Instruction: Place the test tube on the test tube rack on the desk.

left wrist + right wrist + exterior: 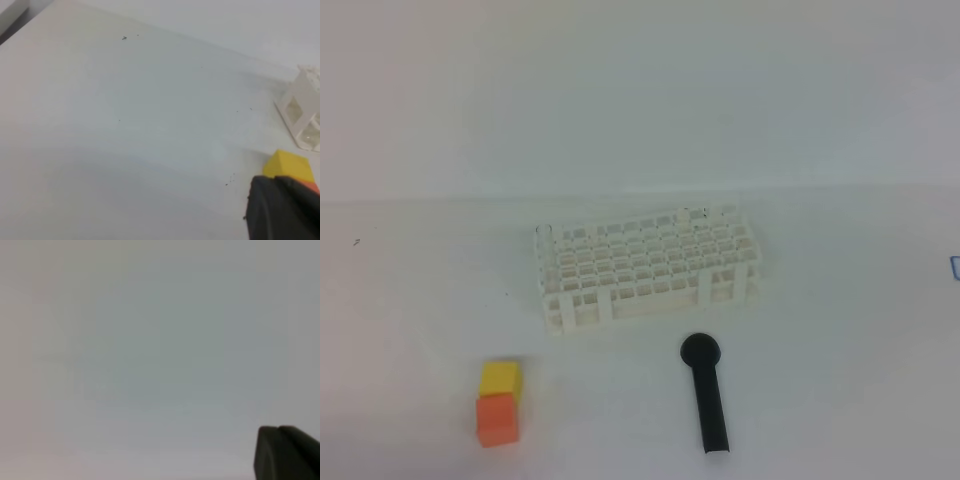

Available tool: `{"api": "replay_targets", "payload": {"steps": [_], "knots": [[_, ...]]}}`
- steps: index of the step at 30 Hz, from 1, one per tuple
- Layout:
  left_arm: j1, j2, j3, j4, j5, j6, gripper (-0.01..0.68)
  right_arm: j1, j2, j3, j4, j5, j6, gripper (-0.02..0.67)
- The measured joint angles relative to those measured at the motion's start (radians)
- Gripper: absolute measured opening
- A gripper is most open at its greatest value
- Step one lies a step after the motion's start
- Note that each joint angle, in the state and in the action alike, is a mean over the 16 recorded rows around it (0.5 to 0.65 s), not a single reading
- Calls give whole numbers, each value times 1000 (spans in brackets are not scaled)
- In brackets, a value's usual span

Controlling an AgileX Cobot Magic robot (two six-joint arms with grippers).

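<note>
A laboratory-style test bench is suggested: a plain white worktop [840, 360] is set against a bare pale wall, and a white plastic test tube rack [648, 265] is placed on it. A black round-headed stick [706, 393] and two coloured blocks [499, 403] are laid nearby.

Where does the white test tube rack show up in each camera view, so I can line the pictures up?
Exterior high: test tube rack sits centre frame on the desk.
Left wrist: only its corner shows at the right edge.
Right wrist: not in view.
Shared landmark: yellow block, below-left of the rack in exterior high, lower right in left wrist.
</note>
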Motion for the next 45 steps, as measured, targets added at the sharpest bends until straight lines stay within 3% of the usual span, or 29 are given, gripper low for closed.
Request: {"api": "replay_targets", "payload": {"steps": [11,20,31,45], "knots": [[1,-2,-2,0,2,0,-1,-8,-161,319,429,-95,-396,-1],[1,-1,-10,1,4,0,-1,-84,-287,507,724,-121,-701,-1],[1,0,-10,3,4,0,-1,-151,-316,549,859,-30,-891,-1],[1,-2,-8,3,4,0,-1,-152,-316,545,866,61,-913,-1]]}}
